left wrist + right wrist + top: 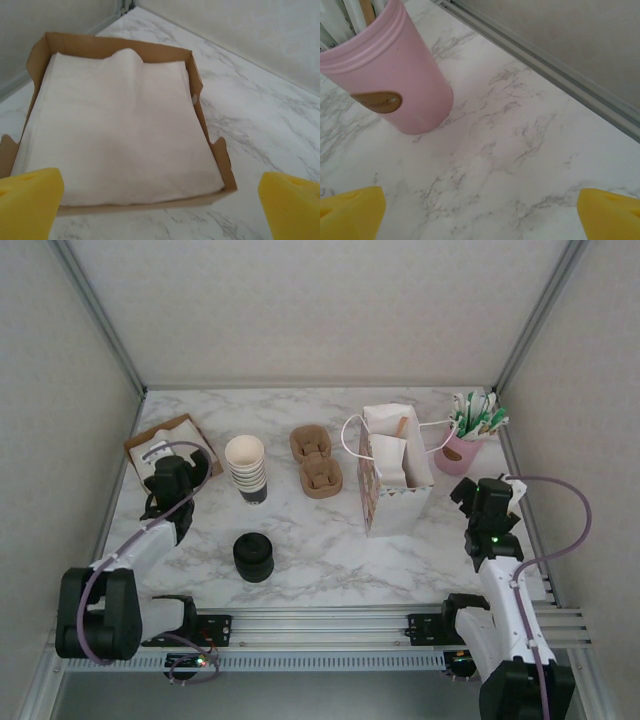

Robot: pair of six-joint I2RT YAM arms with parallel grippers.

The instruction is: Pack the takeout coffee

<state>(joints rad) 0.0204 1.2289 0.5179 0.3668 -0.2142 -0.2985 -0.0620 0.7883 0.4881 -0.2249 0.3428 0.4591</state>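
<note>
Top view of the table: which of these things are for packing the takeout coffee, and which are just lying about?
Probably for the job: white paper bag with handles; stack of cream-rimmed paper cups; squat black stack of plastic lids; brown moulded cardboard cup carriers.
Nothing just lying about, it seems; also for the job: brown cardboard tray of white napkins; pink plastic tub of sticks and sachets.

Marble table (320, 560), napkin tray (120, 43), cup stack (246, 465), black lids (253, 557), cardboard carriers (315, 462), paper bag (395, 512), pink holder (405, 85).

You've got a smooth marble-look bench (520, 150), brown cardboard tray (100, 42) of soft white paper napkins (115, 135), satin pink plastic pot (395, 80).
</note>
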